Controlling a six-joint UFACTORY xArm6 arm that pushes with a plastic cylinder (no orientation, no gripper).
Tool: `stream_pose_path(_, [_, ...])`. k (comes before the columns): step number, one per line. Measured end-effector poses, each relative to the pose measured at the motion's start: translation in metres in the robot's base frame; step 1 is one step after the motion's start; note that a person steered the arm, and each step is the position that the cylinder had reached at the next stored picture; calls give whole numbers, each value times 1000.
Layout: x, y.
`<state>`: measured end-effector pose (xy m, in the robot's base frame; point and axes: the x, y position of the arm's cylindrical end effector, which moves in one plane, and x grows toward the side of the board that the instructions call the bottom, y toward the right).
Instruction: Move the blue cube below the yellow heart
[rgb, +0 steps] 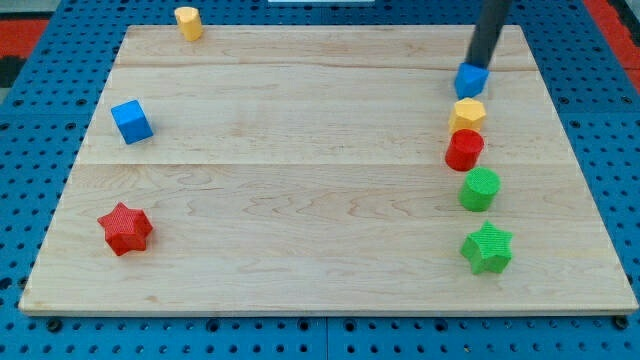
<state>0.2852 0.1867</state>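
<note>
Tip: my tip (478, 63) rests against the top of a small blue block (471, 80).
Jaws: none fitted; rod only.
Blue cube (131, 121): far left of my tip, on the counter (300, 200).
Yellow heart (188, 22): above and right of that cube.
Yellow block (467, 113): just below the small blue one.
Risk: I judge my tip sits at the wrong blue piece; pushing here would jam it into the yellow block.

We're looking at a lab test rig here, not any home or shop: a pale wooden bench (300, 180) sits on a blue perforated base (30, 150) studded with regular holes. A dark rod comes down to my tip (477, 64) among small plastic blocks, like the red star (125, 229), scattered as test pieces.
</note>
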Motion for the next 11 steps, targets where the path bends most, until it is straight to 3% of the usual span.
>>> stream_pose_path(1, [3,-5])
stream_pose_path(2, [-21,-5])
stream_pose_path(3, [-11,-99])
stream_pose_path(5, [131,-256])
stream_pose_path(6, [132,-364])
stream_pose_path(8, [89,-464])
stream_pose_path(10, [34,-491])
stream_pose_path(11, [23,-428])
